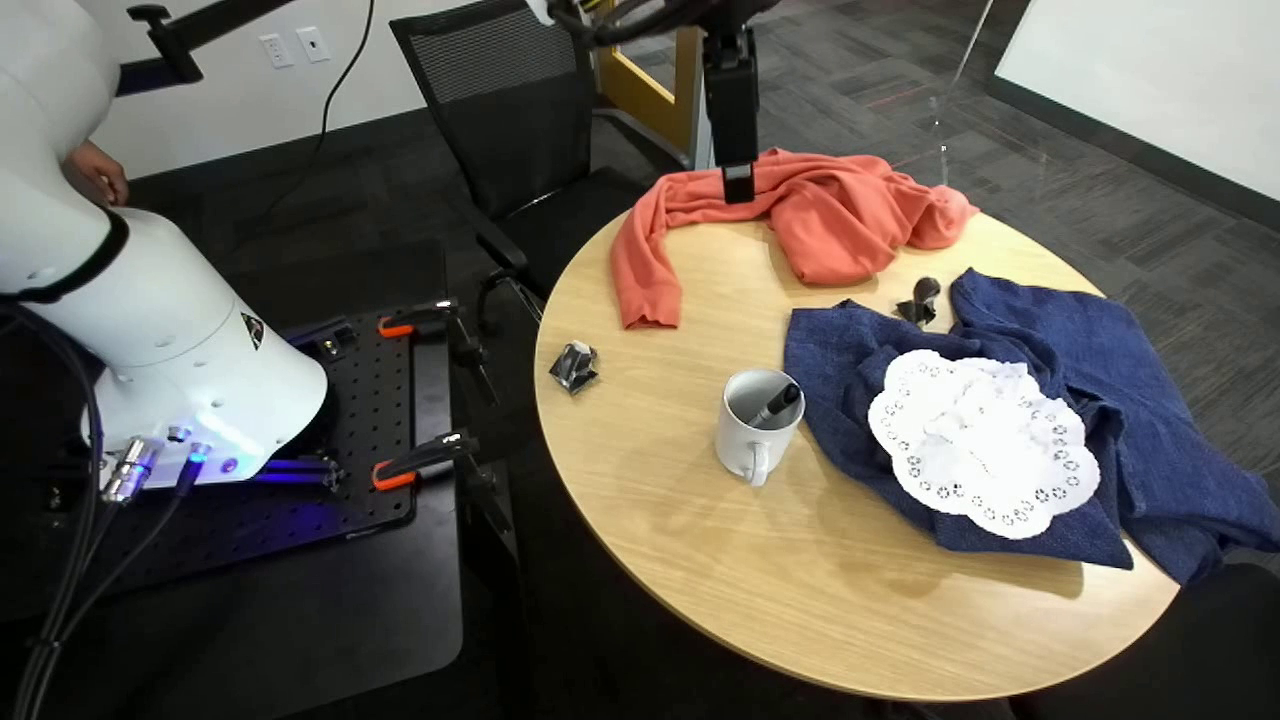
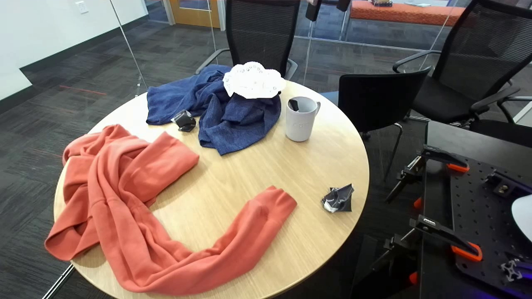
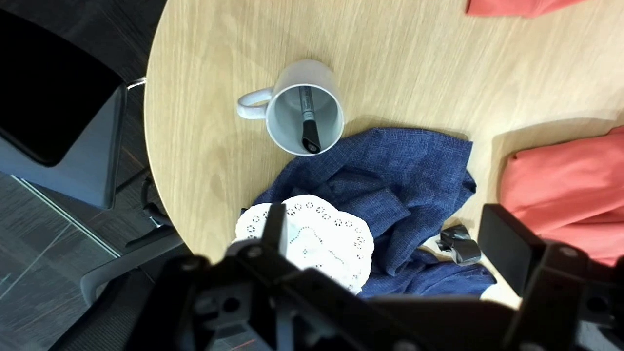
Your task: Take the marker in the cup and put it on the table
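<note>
The white-grey cup (image 1: 742, 448) stands upright on the round tan wood table (image 1: 640, 450); it also shows in an exterior view (image 2: 299, 125) and in the wrist view (image 3: 312, 73). The marker (image 3: 309, 119) leans inside the cup, its black cap end up at the rim; its cap also shows in both exterior views (image 1: 780, 402) (image 2: 294, 104). Its lower end is hidden in the exterior views. My gripper (image 3: 390, 234) is open and empty, well above the table. In an exterior view its fingers (image 1: 738, 180) appear in front of the orange cloth; elsewhere only fingertips (image 2: 328, 8) show at the top edge.
A blue cloth (image 1: 850, 350) lies beside the cup, with a white lace doily (image 1: 985, 440) on it. An orange garment (image 2: 137, 199) covers another part of the table. Two small crumpled black wrappers (image 2: 338, 199) (image 2: 184, 121) lie on the table. Chairs (image 2: 266, 33) stand around.
</note>
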You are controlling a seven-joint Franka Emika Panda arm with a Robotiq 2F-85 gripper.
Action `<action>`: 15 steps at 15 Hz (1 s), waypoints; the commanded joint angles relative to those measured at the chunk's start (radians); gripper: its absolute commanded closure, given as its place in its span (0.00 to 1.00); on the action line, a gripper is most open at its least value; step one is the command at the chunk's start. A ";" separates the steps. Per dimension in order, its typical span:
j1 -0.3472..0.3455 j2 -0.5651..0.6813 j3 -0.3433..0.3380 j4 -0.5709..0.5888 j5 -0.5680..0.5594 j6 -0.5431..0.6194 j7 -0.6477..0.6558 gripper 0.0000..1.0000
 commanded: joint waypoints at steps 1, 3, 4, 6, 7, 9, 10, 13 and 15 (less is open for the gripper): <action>-0.003 0.092 -0.002 0.007 -0.023 0.108 0.023 0.00; -0.003 0.148 -0.007 0.010 -0.041 0.165 0.031 0.00; -0.002 0.179 -0.011 0.017 -0.051 0.179 0.034 0.00; 0.001 0.233 -0.024 0.026 -0.072 0.200 0.038 0.00; 0.004 0.259 -0.034 0.032 -0.086 0.203 0.041 0.00; 0.010 0.302 -0.054 0.047 -0.104 0.200 0.050 0.00; 0.014 0.320 -0.064 0.054 -0.107 0.195 0.048 0.00; 0.024 0.361 -0.082 0.073 -0.095 0.184 0.031 0.00; 0.031 0.386 -0.089 0.083 -0.091 0.185 0.025 0.05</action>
